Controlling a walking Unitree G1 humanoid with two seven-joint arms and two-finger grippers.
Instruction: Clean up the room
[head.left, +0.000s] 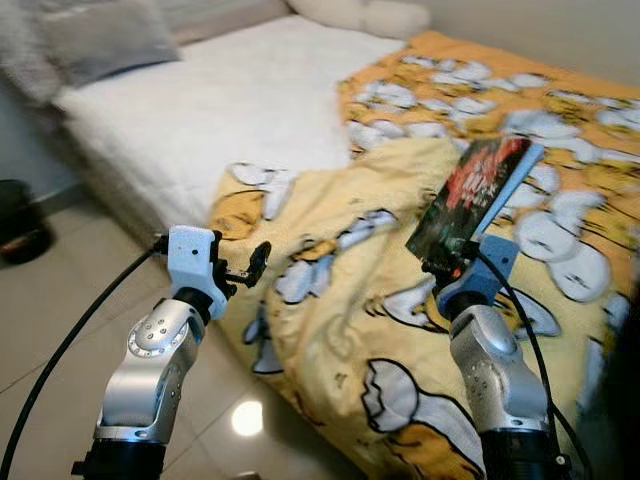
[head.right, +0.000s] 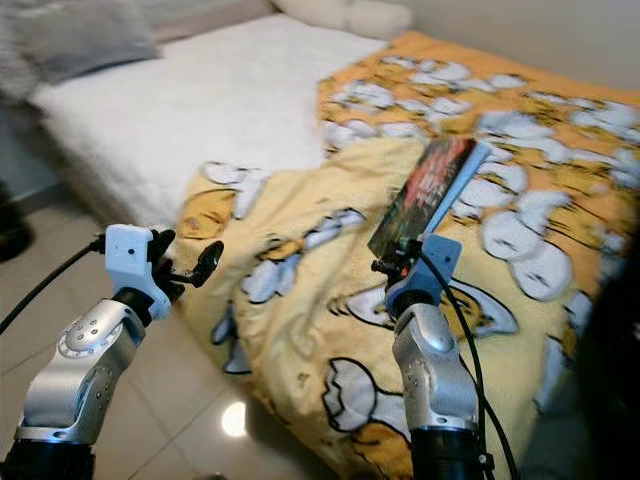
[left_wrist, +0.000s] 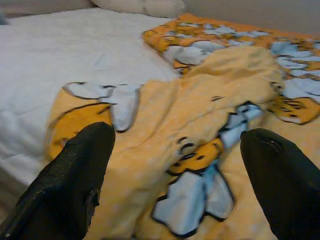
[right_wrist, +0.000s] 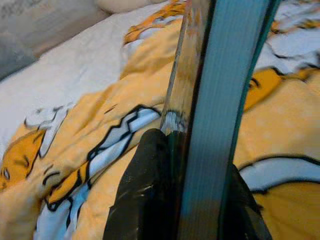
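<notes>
Book (head.left: 470, 197), clamped at its lower end between the right gripper (head.left: 447, 262) fingers, tilts its long axis toward the upper right above the yellow blanket (head.left: 340, 300). Left gripper (head.left: 250, 265) gapes empty at lower left, arm raised.

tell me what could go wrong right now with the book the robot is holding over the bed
The right gripper pinches the book only at its lower edge, and it stands tilted above the rumpled yellow blanket, so it might pivot or slip out. The left gripper is open near the bed's edge; moving on could snag the blanket's overhanging fold.
</notes>
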